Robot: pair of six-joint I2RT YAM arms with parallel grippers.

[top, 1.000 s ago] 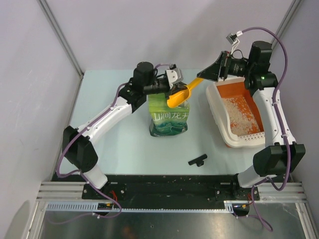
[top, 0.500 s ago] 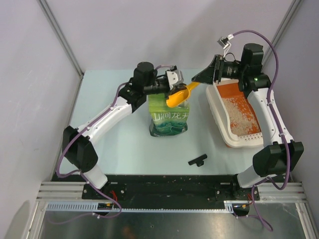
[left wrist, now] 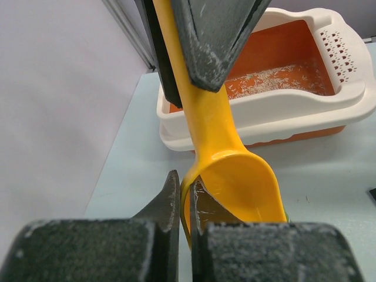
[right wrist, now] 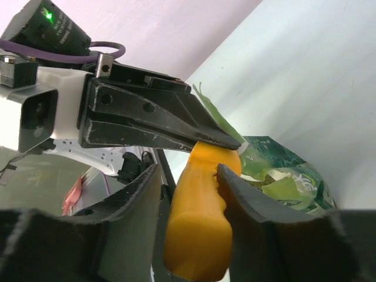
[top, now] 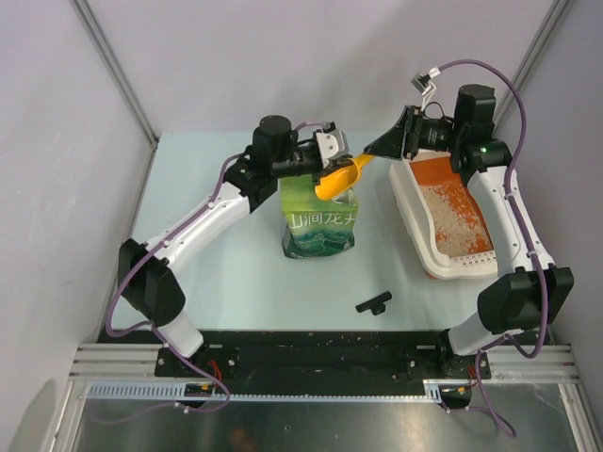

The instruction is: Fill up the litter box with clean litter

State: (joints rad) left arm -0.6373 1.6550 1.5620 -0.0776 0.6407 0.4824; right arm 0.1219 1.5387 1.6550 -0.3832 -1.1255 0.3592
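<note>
Top view: a handover between arms, I judge. The long white plastic litter box [top: 410,209] stands at the right of the counter [top: 236,264], thinly covered with pale sandy clean litter [top: 452,221]. Left wrist: the left gripper [left wrist: 185,179] pinches the rim of the empty orange plastic scoop [left wrist: 235,182]. Right wrist: the right gripper [right wrist: 188,170] straddles its handle; whether clamped, I cannot tell. It must clamp before the left lets go.

The litter box [top: 412,212] lies along the right edge of the tabletop [top: 217,264], reaching toward the far right corner, with the clean litter [top: 452,221] in it. The bag [top: 320,231] stands mid-table, left of the box. The scoop [top: 337,181] hangs over the bag's top, handle toward the box. A clip [top: 374,302] lies by the near edge, before the gap between them.
</note>
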